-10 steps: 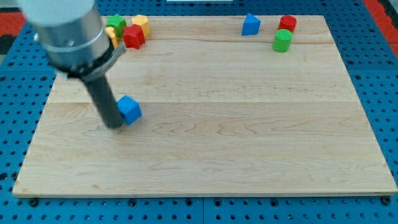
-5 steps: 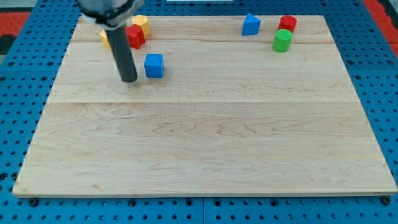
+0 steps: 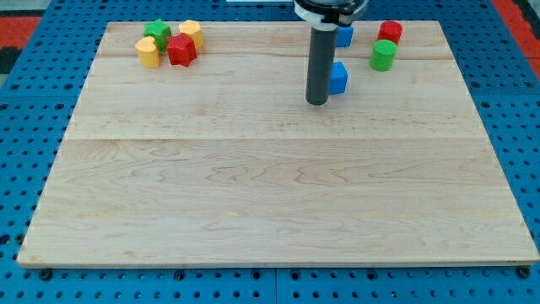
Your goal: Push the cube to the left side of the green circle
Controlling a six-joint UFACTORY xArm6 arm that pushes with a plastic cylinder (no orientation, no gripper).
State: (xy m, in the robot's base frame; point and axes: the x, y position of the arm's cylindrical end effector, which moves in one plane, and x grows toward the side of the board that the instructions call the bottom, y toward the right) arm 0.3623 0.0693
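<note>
Presently my tip (image 3: pixel 316 102) rests on the wooden board (image 3: pixel 270 211), gripping nothing, pressed against the blue cube (image 3: pixel 338 78) from its left. That cube sits left of and slightly below the green cylinder (image 3: pixel 383 55).

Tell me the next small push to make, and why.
Probably keep pushing toward the view's right and slightly up. My tip sits against the left face of the blue cube, and the green circle lies further right and a little higher, with bare board between them. Stop before the cube touches it.
</note>
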